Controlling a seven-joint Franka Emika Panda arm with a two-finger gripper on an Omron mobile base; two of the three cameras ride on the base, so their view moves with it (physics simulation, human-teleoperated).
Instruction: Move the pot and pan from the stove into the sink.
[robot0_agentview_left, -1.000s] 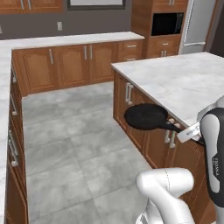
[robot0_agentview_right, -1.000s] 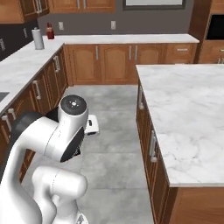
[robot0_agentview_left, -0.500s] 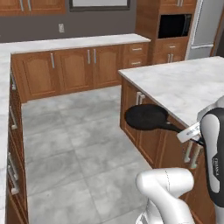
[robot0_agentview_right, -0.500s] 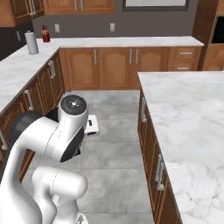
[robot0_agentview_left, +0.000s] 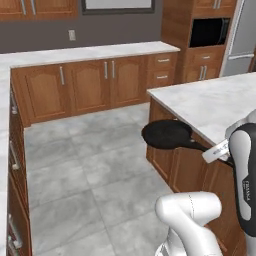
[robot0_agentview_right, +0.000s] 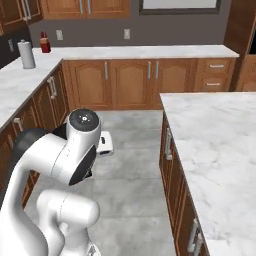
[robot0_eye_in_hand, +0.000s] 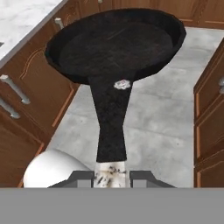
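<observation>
My hand (robot0_eye_in_hand: 112, 175) is clenched on the end of the frying pan's long handle; the pan (robot0_eye_in_hand: 114, 43) hangs level out in front of the hand, above the tiled floor (robot0_agentview_left: 85, 165). In the left base view the pan (robot0_agentview_left: 167, 134) sits in the aisle beside the long side of the marble island desk (robot0_agentview_left: 210, 102).

Progress, as I judge it: pan is off the stove and in transit, not yet at the sink. Pot, stove and sink aren't visible, so pot status unknown; I assume it remains to be moved.

Versus half a second ago: whole scene has shifted in both base views, so the base is driving. Grip on the pan unchanged.
</observation>
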